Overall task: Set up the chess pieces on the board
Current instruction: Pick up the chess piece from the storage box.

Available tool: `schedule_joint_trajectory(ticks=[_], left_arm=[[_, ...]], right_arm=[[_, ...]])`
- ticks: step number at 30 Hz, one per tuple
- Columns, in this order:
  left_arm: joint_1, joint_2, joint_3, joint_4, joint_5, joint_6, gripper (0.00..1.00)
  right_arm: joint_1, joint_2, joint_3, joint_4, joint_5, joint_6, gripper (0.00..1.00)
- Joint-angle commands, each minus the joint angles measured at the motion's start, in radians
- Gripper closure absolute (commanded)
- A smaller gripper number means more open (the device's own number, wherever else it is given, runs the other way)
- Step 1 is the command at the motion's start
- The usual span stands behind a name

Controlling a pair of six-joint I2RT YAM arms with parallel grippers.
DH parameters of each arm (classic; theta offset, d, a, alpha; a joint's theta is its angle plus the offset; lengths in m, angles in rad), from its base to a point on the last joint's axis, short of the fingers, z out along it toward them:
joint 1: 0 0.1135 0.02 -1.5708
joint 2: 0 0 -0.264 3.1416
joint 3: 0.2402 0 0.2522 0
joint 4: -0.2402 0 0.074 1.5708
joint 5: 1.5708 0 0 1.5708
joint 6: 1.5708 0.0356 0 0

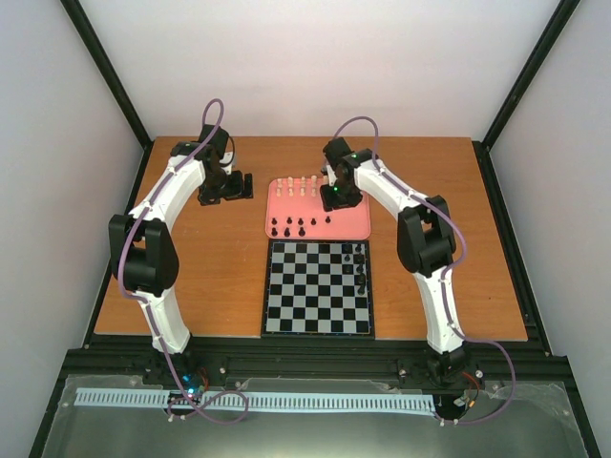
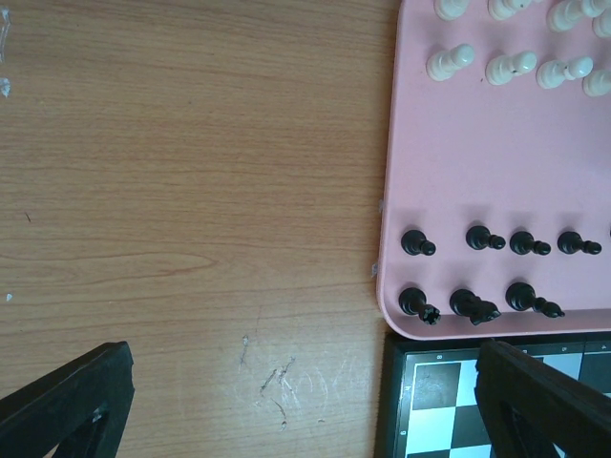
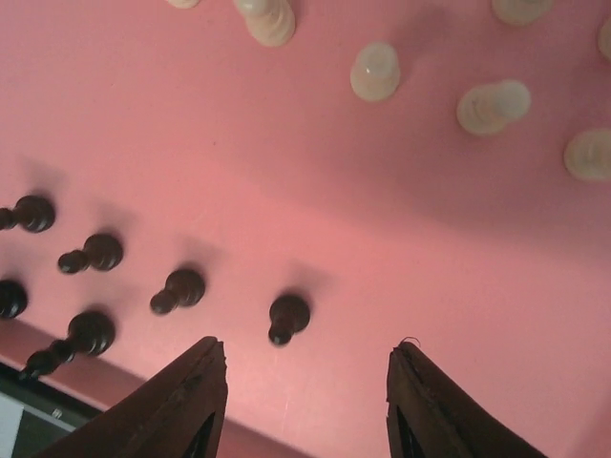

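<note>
While the left gripper (image 2: 304,355) hung over the bare wooden table (image 2: 191,191), just left of the pink tray (image 2: 420,191), its fingers stood wide apart and held nothing. It was probably kept there clear of the working arm. The tray carried the unplaced cream-white pieces (image 1: 297,185) at its far side and black pieces (image 1: 299,227) nearest the board (image 1: 305,296), presumably for short transfers. Several placed pieces (image 1: 360,265) stood along the board's right edge. The right gripper (image 3: 307,351) hovered above the tray, jaws apart and empty. A black pawn (image 3: 288,315) lay just ahead of the gap, the likely next pick.
</note>
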Motion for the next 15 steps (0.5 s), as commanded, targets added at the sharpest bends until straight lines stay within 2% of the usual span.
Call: schedule_joint_trajectory(ticks=[1,15], left_arm=[[0.0,0.002,0.039,-0.002,-0.004,-0.005,0.0],[0.0,0.027,0.044,-0.004,-0.001,-0.007,0.0]], right_arm=[[0.0,0.07,0.066,-0.012,-0.027,-0.028,0.54],[-0.001,0.128,0.07,-0.014,-0.039,-0.047,0.64]])
